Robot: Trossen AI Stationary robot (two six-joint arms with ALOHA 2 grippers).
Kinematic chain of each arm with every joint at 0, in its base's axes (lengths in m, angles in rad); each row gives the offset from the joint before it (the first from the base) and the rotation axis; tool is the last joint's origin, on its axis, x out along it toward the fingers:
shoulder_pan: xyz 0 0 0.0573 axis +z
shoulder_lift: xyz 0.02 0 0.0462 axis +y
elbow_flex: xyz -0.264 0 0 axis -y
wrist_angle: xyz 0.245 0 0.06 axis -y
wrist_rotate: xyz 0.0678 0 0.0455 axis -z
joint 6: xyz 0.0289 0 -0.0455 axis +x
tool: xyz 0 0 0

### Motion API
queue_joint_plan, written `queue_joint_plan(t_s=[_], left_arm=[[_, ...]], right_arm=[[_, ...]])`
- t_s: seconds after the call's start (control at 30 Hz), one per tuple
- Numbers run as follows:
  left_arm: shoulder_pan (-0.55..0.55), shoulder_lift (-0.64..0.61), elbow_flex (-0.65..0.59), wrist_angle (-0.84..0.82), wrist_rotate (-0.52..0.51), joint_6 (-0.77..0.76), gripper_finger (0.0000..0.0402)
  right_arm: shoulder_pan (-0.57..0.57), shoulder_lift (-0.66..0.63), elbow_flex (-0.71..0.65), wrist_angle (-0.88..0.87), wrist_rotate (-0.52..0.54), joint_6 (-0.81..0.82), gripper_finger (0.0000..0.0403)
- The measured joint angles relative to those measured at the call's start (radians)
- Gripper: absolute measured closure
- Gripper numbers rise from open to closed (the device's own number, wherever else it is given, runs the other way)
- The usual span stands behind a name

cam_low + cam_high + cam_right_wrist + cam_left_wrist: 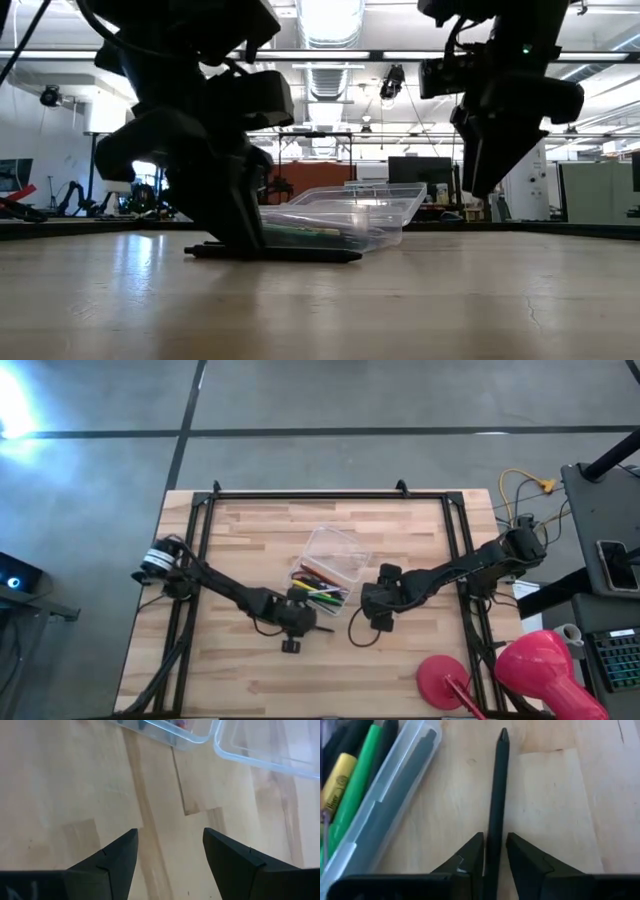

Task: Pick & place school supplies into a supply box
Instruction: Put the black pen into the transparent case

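Supply box (pixel 332 565), clear plastic, sits mid-bench (pixel 250 680) with green (pixel 351 795), yellow (pixel 335 782) and other pens inside. Dark pencil (pixel 496 800) lies flat on the wood just beside the box. Left gripper (pixel 495 855) down at the bench, fingers narrowed on that pencil. Right gripper (pixel 170 850) hangs above the bench near the box, fingers wide, holding nothing.

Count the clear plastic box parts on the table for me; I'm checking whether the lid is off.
2: the box holding pens lies mid-table; the empty lid adjoins its far side.
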Motion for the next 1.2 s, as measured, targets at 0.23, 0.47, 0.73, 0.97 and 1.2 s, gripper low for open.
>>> queue_joint_plan(t_s=[0.23,0.47,0.73,0.97,1.2], left_arm=[[0.003,-0.025,0.013,-0.161,0.078,-0.051,0.0388],[0.002,-0.132,0.106,-0.337,0.021,-0.053,0.039],[0.144,-0.196,0.181,-0.376,-0.21,0.214,0.0386],[0.3,-0.107,0.197,-0.315,-0.106,0.454,0.0384],[0.301,-0.106,0.197,-0.31,-0.093,0.431,0.0345]], right_arm=[[0.0,0.0,-0.017,0.001,0.0,0.0,0.0188],[0.0,-0.016,-0.018,0.021,0.049,0.003,0.0188],[-0.035,-0.079,-0.017,0.025,0.155,0.06,0.0196],[-0.054,-0.111,-0.017,0.021,0.157,0.06,0.0205],[-0.053,-0.109,-0.018,0.018,0.148,0.061,0.0209]])
